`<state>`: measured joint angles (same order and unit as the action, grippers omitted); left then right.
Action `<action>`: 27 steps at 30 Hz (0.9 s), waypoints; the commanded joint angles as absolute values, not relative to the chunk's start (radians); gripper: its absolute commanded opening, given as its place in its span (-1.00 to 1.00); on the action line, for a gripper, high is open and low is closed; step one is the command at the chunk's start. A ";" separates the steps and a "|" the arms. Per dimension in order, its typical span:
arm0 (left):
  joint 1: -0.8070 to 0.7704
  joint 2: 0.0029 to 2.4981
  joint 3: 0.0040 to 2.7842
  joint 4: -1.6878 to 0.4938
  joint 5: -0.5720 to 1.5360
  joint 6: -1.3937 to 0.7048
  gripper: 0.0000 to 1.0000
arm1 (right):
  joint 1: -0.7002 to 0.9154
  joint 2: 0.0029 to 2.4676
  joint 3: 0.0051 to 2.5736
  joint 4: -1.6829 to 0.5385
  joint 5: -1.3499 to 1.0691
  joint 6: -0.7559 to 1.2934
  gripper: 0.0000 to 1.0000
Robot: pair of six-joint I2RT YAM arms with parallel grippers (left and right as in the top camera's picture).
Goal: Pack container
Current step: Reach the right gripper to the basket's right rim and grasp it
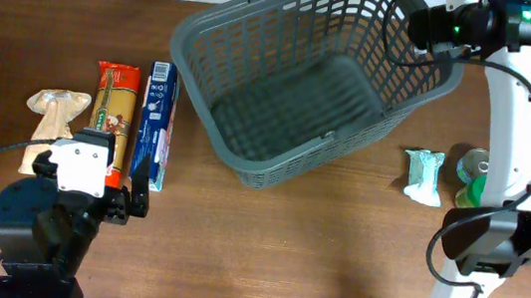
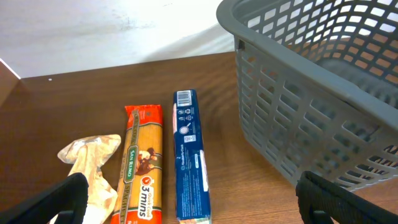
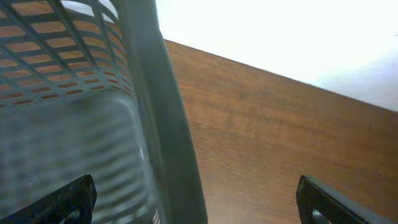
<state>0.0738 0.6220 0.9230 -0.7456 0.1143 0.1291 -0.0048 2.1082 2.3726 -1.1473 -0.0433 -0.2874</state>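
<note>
My left gripper (image 2: 194, 202) has its fingers spread as wide as they go and holds nothing. It hangs well above the table (image 1: 263, 259), at the near end of a row of three packs. Straight ahead, between its fingertips, lies the blue box (image 2: 189, 155). The orange pasta packet (image 2: 142, 168) lies lengthwise beside it, with a narrow strip of bare wood between them. Further to the left in its wrist view is a crumpled pale bag (image 2: 90, 158). The container (image 2: 311, 93) stands ahead of this gripper and off to the right in that view, well apart from the packs. My right gripper (image 3: 196, 202) is also spread wide and empty, and it sits at the container's far corner. The thick rim (image 3: 168, 124) passes between its two fingers, with space on both sides. The slotted wall and the inside of the container fall on the left of its wrist view, bare wood on the right. From overhead the container sits upright with nothing showing on its base. A pale green packet (image 1: 425, 177) lies beside the right arm's upright link, and a green round item (image 1: 472, 171) is partly hidden behind that link.
</note>
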 commanded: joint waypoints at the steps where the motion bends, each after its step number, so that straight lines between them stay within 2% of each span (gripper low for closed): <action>1: 0.070 0.620 0.937 -0.746 0.100 0.125 0.99 | -0.020 2.152 2.392 -1.147 -0.040 -0.245 0.91; 7: 0.070 0.620 0.937 -0.746 0.100 0.125 0.99 | -0.020 2.162 2.392 -1.146 -0.050 -0.245 0.65; 12: 0.070 0.620 0.938 -0.746 0.100 0.125 0.99 | -0.020 2.166 2.387 -1.148 -0.056 -0.241 0.59; 17: 0.070 0.620 0.937 -0.746 0.100 0.124 0.99 | -0.020 2.167 2.374 -1.152 -0.060 -0.227 0.15; 19: 0.070 0.620 0.937 -0.746 0.100 0.125 0.99 | -0.020 2.167 2.373 -1.158 -0.060 -0.227 0.08; 21: 0.070 0.620 0.937 -0.746 0.100 0.125 0.99 | -0.021 2.167 2.373 -1.168 -0.060 -0.227 -0.13; 27: 0.070 0.620 0.937 -0.746 0.100 0.125 0.99 | -0.021 2.167 2.373 -1.180 -0.060 -0.227 -0.47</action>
<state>0.0738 0.6220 0.9234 -0.7460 0.1143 0.1295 -0.0181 2.1609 2.3730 -1.1816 -0.0837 -0.2554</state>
